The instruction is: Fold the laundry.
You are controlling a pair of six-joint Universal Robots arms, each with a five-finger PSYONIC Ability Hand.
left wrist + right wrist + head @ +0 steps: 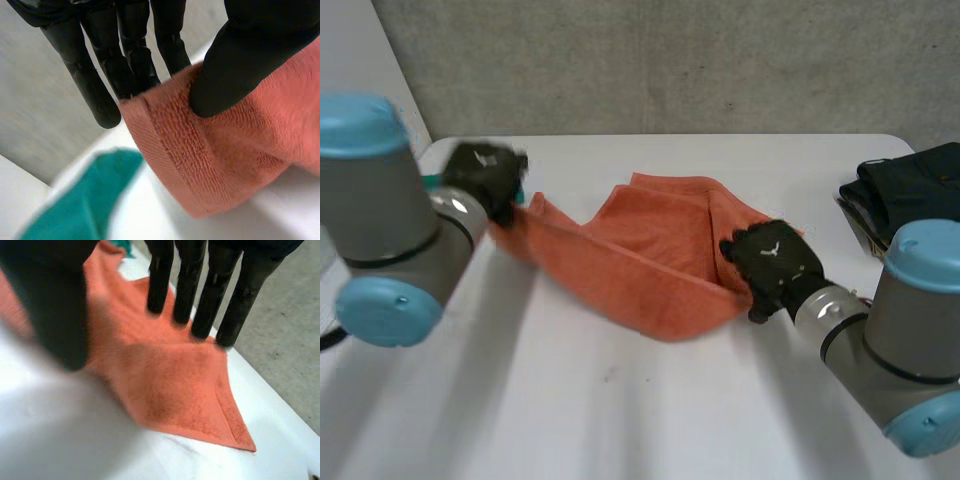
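A white table [620,420] carries everything, and across its middle an orange towel [640,260] is stretched between the two hands, sagging and rumpled along the span, its low fold resting on the tabletop between them. The left hand [485,175] is clamped on one end of the towel: in the left wrist view the thumb [240,65] presses the hemmed edge against the straight fingers, and the rest of the cloth [220,150] hangs below the palm, clear of the table at that end. The right hand [775,265] holds the opposite end; in the right wrist view the cloth [185,385] runs up between the thumb and the straight fingers [210,290], pinched there, while a free corner lies flat on the table beyond the fingertips. A pile of dark clothes [910,190] sits at the table's edge, just outside the right arm. A green cloth [85,200] lies on the table beneath the left hand's fingertips, apart from the towel.
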